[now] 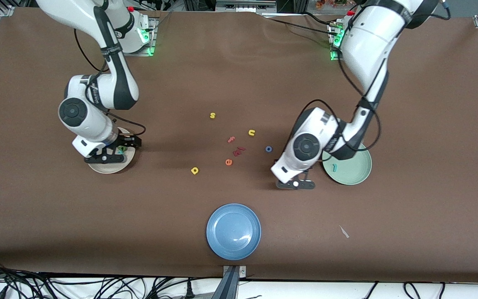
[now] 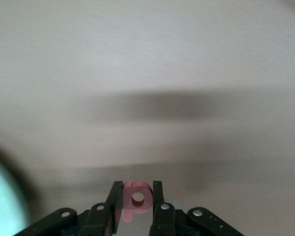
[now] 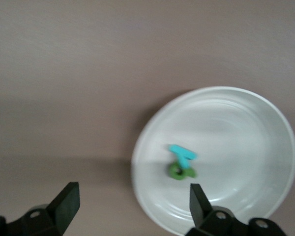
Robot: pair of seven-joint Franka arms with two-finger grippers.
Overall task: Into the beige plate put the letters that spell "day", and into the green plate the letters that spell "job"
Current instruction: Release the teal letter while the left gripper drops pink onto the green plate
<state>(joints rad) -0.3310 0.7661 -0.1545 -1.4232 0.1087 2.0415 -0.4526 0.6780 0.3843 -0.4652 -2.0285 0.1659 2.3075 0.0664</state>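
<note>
My left gripper (image 1: 296,183) (image 2: 136,196) is shut on the pinkish-red "b" (image 2: 136,199) over bare table beside the green plate (image 1: 353,172) (image 2: 2,201). A teal "j" (image 1: 335,167) lies in that plate. My right gripper (image 1: 114,151) (image 3: 132,199) hangs open over the rim of the beige plate (image 1: 102,168) (image 3: 246,147), nothing between its fingers. In the beige plate lie the teal "y" (image 3: 182,153) and the green "a" (image 3: 182,171), touching. The yellow "d" (image 1: 194,170) and the blue "o" (image 1: 268,149) lie on the table between the two plates.
Mid-table lie a yellow "s" (image 1: 212,115), a yellow "u" (image 1: 251,133), a red "f" (image 1: 231,139), an orange "e" (image 1: 228,162) and dark red letters (image 1: 239,150). A blue plate (image 1: 233,231) sits near the front edge. A small scrap (image 1: 344,231) lies toward the left arm's end.
</note>
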